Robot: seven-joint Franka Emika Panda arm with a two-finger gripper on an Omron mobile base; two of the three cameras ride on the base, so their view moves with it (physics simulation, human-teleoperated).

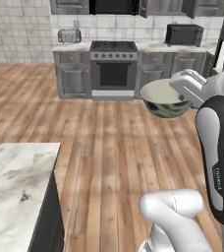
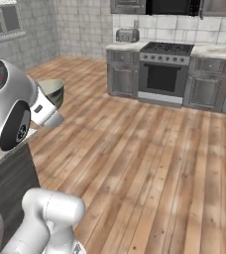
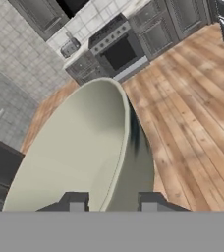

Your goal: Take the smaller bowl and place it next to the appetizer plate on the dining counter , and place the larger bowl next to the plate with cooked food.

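Note:
The smaller bowl (image 1: 163,101), grey-green outside and cream inside, hangs in the air above the wooden floor. My gripper (image 1: 180,93) is shut on its rim from the right. In the hand view the bowl (image 3: 74,152) looms large and tilted, its rim pinched at my gripper (image 3: 112,203), one fingertip inside and one outside. From the right base view the bowl (image 2: 53,92) peeks out behind my arm. A corner of the marble dining counter (image 1: 15,177) lies at the lower left, below and left of the bowl. The larger bowl and both plates are out of view.
A stove with a dark oven door (image 1: 113,69) stands against the far wall between grey cabinets, with a toaster (image 1: 69,35) to its left and a microwave (image 1: 183,34) to its right. Wide wooden floor (image 1: 114,142) stretches between the counter's dark base (image 2: 11,183) and the kitchen wall.

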